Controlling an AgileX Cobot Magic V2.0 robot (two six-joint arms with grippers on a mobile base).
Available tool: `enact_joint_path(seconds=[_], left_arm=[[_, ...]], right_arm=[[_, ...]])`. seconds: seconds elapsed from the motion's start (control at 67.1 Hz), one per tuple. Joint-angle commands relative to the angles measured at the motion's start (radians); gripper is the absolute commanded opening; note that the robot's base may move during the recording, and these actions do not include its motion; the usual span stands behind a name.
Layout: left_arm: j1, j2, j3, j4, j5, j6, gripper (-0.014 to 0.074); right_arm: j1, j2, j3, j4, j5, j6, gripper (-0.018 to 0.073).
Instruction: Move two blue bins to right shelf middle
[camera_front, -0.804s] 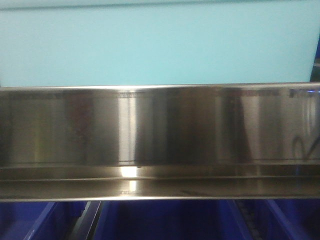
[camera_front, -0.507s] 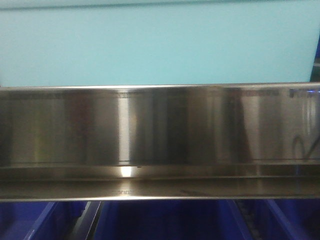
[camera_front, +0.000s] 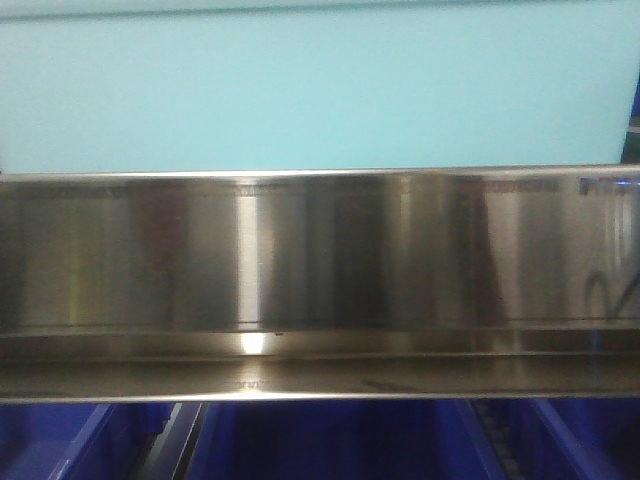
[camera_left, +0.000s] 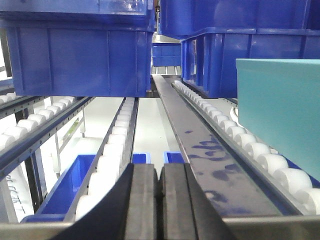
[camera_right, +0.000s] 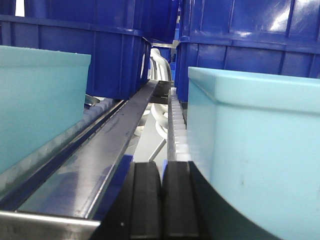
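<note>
In the left wrist view my left gripper (camera_left: 159, 172) is shut with nothing between its black pads, low at the front edge of a roller shelf. Two blue bins stand further back on the rollers, one at the left (camera_left: 80, 55) and one at the right (camera_left: 240, 55). My right gripper (camera_right: 161, 171) is also shut and empty, sitting between two teal bins. Beyond them stand a blue bin on the left (camera_right: 95, 50) and another on the right (camera_right: 250, 45). Neither gripper touches a bin.
A teal bin (camera_front: 320, 90) fills the top of the front view above a steel shelf rail (camera_front: 320, 280). Teal bins flank the right gripper on its left (camera_right: 40, 105) and right (camera_right: 255, 150). Another teal bin (camera_left: 280, 110) stands right of the left gripper. White rollers (camera_left: 117, 145) line the tracks.
</note>
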Motion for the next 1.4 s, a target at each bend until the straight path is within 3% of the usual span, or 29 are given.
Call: enact_joint_path(seconds=[0.0,0.149,0.253,0.372,0.641,0.879,1.132,1.251,1.326,1.385], left_arm=[[0.001,-0.005,-0.002,0.002,-0.048,-0.004,-0.0111],[0.001,-0.005,-0.044,0.0,-0.062,-0.004,-0.0111],[0.001,-0.005,-0.147,0.006,0.031,-0.004,-0.0111],[0.001,0.039,-0.285,0.006,0.164,-0.004,-0.0111],[0.001,0.339,-0.631,-0.002,0.405,-0.004,-0.0111],[0.001,0.634,-0.846,0.007,0.614,-0.004,-0.0111],[0.001,0.77,-0.86,0.005,0.55,-0.004,-0.0111],[0.001,0.838,-0.89,-0.059,0.496,-0.004,-0.0111],[0.001,0.907,-0.953,-0.087,0.563,-0.004,-0.0111],[-0.007,0.97,-1.021,-0.068,0.642,-0.004,-0.0111]], right_arm=[[0.005,-0.003,0.0,-0.004,-0.047,0.0,-0.0165],[0.005,-0.003,-0.053,0.071,0.062,0.0,-0.0165],[0.007,-0.003,-0.153,0.128,0.204,0.0,-0.0165],[0.007,0.017,-0.285,0.131,0.332,0.0,-0.0165],[0.007,0.276,-0.575,0.127,0.474,0.0,-0.0165],[0.007,0.617,-0.835,0.123,0.608,0.0,-0.0165],[0.007,0.777,-0.913,0.141,0.572,0.0,-0.0165],[0.007,0.819,-0.913,0.199,0.513,0.0,-0.0165],[0.007,0.853,-0.927,0.199,0.512,0.0,-0.0165],[0.007,0.905,-0.97,0.197,0.58,0.0,-0.0164]])
